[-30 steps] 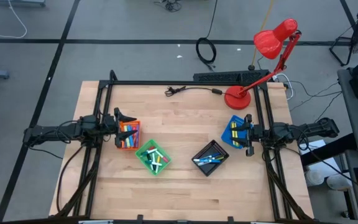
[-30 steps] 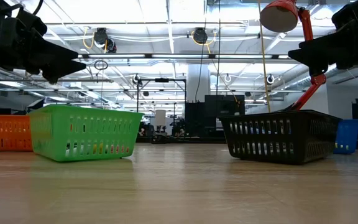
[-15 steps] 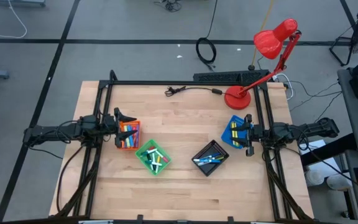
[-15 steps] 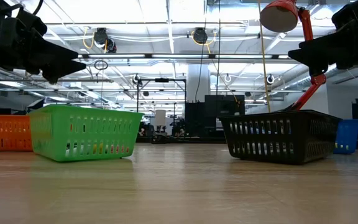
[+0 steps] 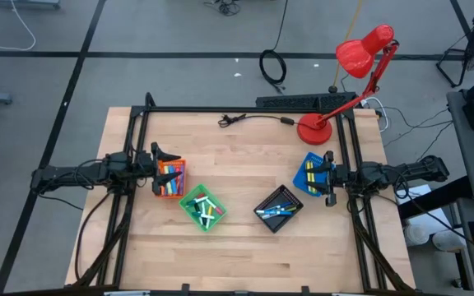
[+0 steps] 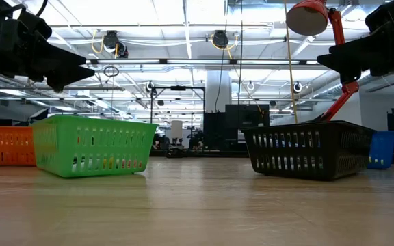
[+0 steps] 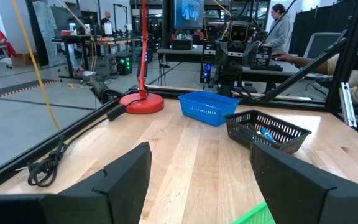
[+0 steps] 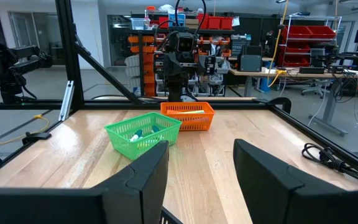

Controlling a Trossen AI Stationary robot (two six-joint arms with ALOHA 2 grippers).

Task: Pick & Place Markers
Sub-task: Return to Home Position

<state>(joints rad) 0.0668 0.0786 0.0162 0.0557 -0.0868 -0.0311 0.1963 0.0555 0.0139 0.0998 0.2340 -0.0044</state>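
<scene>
Sorting appears complete: markers (image 5: 203, 210) lie in four trays (image 5: 295, 215) across mid-frame, with left gripper (image 5: 156, 171) and right gripper (image 5: 329, 178), fingers spread and empty, parked at mid-left and mid-right.

The left gripper (image 7: 199, 163) hangs over the wooden table (image 7: 166, 132) with its 2 dark fingers (image 7: 124, 180) spread wide and nothing between them. Ahead sits a black basket (image 7: 267, 129) holding a blue marker (image 7: 265, 132), with a blue basket (image 7: 208, 107) just beyond it. A red lamp base (image 7: 142, 102) stands near the blue basket, and a black cable (image 7: 45, 167) lies by the table's edge. A green basket corner (image 7: 257, 216) peeks in beside 1 finger. The right arm (image 7: 232, 53) faces from behind the blue basket. A person (image 7: 281, 25) stands in the room beyond.
</scene>
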